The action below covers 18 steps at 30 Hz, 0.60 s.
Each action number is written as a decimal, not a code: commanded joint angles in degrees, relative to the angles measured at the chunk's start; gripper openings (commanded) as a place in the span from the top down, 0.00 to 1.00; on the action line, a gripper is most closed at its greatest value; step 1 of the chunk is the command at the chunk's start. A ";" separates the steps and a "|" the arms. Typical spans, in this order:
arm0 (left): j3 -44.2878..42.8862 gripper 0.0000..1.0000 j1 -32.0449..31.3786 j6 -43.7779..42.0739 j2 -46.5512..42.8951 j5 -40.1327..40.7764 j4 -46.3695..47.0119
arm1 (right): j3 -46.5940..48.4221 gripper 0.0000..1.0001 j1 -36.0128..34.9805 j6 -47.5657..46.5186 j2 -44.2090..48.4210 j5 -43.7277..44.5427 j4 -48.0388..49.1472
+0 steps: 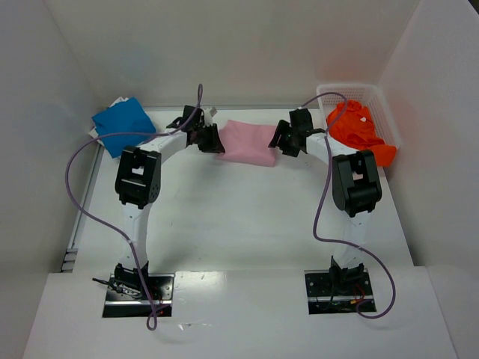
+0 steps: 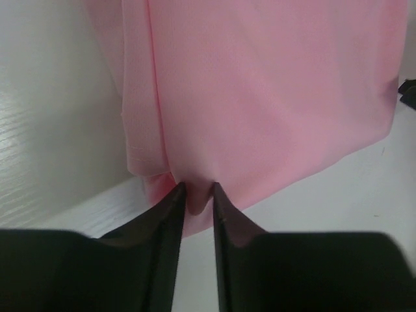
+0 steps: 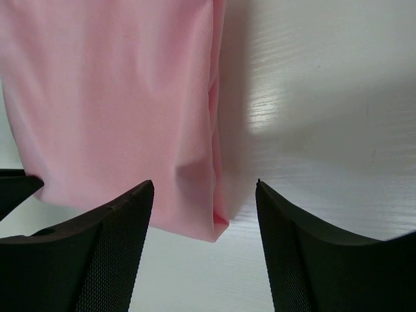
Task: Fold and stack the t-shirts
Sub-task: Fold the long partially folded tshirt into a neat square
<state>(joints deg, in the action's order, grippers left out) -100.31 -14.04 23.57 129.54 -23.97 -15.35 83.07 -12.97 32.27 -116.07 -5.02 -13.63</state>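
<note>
Pink t-shirt (image 1: 247, 142) lies as a folded pad at the far middle of the table (image 1: 239, 217), with an arm reaching in at each end. Left gripper (image 2: 195, 192) is clenched on the shirt's near corner, a tuck of cloth pinched between narrow jaws. Right gripper (image 3: 205, 188) is released, its jaws wide apart and straddling the opposite near corner, where the layered edge shows.

The step in hand looks like taking both corners for another fold or a lift. To do it well, the right jaws should bite every layer at that corner, not only the top one, and as deep as the left does, so the pad does not skew.

Blue t-shirt (image 1: 123, 123) sits folded at the far left, a likely stacking spot. Orange t-shirt (image 1: 358, 133) lies crumpled in the white mesh basket (image 1: 391, 120), not yet folded.
</note>
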 commanded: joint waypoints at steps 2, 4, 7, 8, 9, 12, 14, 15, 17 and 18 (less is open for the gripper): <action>0.64 0.76 0.24 0.60 0.46 -2.31 2.79 | 1.22 0.31 -0.48 0.25 -0.56 -0.35 2.11; 1.25 0.88 0.24 0.60 0.46 -2.31 2.79 | 1.22 0.31 -0.48 0.86 -1.08 -0.35 2.11; 2.57 0.97 0.24 0.60 -0.86 -2.31 3.31 | 1.75 0.33 -0.48 0.86 -1.61 -0.87 2.11; 2.58 1.00 0.24 0.60 -0.86 -2.31 3.31 | 1.75 0.33 -0.48 0.86 -1.61 -0.87 2.64; 3.10 1.00 0.24 0.60 -1.39 -2.31 3.31 | 1.75 0.33 -0.48 0.86 -1.61 -0.87 2.64; 3.98 1.00 0.24 -0.01 -3.31 -2.31 3.31 | 1.75 0.33 -0.48 0.86 -1.61 -0.87 2.64; 6.17 1.00 0.24 -0.54 -4.72 -2.31 3.31 | 1.75 0.33 -0.48 0.86 -1.61 -0.87 2.64; 6.79 1.00 0.24 -0.55 -6.21 -2.31 3.31 | 1.75 0.33 -0.48 0.86 -1.61 -0.87 2.64; 7.41 1.00 0.24 -1.07 -7.71 -2.31 2.70 | 1.75 0.34 -0.48 0.86 -1.61 -0.87 2.64; 8.89 1.00 0.24 -1.07 -8.94 -2.31 2.70 | 1.75 0.34 -0.48 0.86 -1.61 -1.39 2.64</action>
<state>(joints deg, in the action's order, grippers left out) -92.77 -14.04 24.05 126.82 -24.97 -13.72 83.15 -12.97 33.15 -117.25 -5.87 -13.21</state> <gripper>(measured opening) 0.009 0.658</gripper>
